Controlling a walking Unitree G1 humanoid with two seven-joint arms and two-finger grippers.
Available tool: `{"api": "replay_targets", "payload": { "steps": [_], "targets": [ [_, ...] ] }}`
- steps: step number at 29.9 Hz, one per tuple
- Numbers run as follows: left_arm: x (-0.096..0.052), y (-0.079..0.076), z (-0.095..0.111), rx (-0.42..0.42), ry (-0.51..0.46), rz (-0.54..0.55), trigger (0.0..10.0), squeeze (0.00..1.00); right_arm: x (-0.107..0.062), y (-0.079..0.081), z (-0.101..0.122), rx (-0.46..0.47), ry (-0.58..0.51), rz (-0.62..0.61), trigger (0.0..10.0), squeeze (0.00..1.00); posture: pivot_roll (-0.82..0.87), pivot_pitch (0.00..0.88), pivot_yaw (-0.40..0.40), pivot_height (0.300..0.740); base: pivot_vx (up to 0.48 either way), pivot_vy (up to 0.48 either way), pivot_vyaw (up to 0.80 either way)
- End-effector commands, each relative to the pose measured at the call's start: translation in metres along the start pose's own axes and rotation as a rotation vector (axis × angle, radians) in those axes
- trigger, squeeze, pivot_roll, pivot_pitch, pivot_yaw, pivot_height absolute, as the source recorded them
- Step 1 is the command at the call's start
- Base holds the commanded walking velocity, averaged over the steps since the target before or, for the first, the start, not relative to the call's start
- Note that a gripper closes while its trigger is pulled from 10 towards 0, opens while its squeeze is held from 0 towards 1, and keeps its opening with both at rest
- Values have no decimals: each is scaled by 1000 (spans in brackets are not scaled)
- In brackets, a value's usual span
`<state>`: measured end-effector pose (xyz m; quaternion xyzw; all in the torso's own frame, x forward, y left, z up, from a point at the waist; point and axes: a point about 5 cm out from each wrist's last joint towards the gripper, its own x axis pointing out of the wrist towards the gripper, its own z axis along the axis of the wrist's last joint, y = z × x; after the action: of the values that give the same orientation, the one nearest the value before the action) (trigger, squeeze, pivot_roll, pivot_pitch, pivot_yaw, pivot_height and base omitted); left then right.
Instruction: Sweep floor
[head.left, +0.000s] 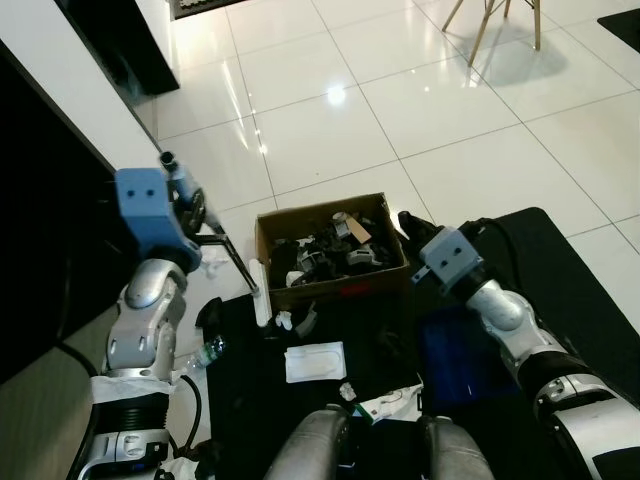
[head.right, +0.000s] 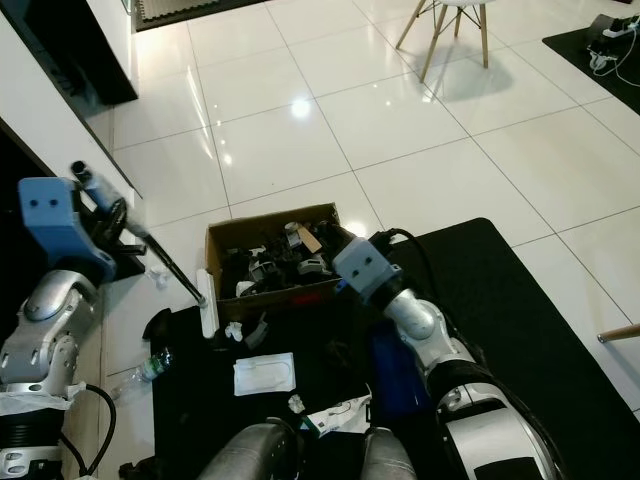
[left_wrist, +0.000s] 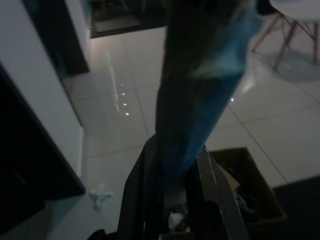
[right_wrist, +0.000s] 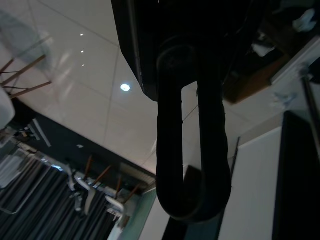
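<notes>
The broom slants from the left gripper, its white head by the box's left front corner; the fingers clamp its handle. Right gripper at the box's right edge; its spread I cannot tell. Scraps litter the black mat; short, low strokes toward the box would serve best.

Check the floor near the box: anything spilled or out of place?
Yes. Litter lies around the cardboard box: a white paper sheet on the black mat, a plastic bottle on its side, and a crumpled scrap by the wall.
</notes>
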<state>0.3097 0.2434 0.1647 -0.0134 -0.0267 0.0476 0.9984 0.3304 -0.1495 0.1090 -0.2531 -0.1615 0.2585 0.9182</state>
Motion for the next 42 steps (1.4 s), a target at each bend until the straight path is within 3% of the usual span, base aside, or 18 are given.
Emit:
{"api": "replay_targets", "payload": {
  "steps": [1,7,11,19,20,23,27,33,37,42],
  "targets": [
    [-1,25,12,54,-35,105,10000,0,6,-2,10,-45,-71,6,10000,0,133,202,125,740,0,0,0],
    [0,35,18,87,-70,146,10000,0,6,-10,9,-60,-57,-64,10000,0,155,226,132,740,0,0,0],
    [-1,34,14,88,-60,146,10000,0,8,-14,7,-19,-36,-137,10000,0,158,226,132,740,0,0,0],
    [-5,28,-3,78,-14,144,10000,0,11,9,-1,152,19,-131,10000,0,179,229,137,740,0,0,0],
    [-9,28,-10,72,1,146,10000,0,10,14,-5,218,50,-139,10000,0,182,227,135,740,0,0,0],
    [-11,28,-13,66,8,150,10000,0,10,17,-7,238,61,-142,10000,0,182,227,135,740,0,0,0],
    [-20,38,-28,33,47,205,10000,0,9,28,-12,348,92,-145,10000,0,179,223,125,740,0,0,0],
    [-24,39,-37,22,67,223,10000,0,8,45,-14,402,120,-55,10000,0,177,224,115,740,0,0,0],
    [-28,41,-41,26,76,238,10000,0,6,49,-16,376,134,-24,10000,0,178,229,112,740,0,0,0],
    [-34,63,-42,134,70,310,10000,0,5,56,-15,376,128,35,10000,0,175,236,104,740,0,0,0]
  ]
}}
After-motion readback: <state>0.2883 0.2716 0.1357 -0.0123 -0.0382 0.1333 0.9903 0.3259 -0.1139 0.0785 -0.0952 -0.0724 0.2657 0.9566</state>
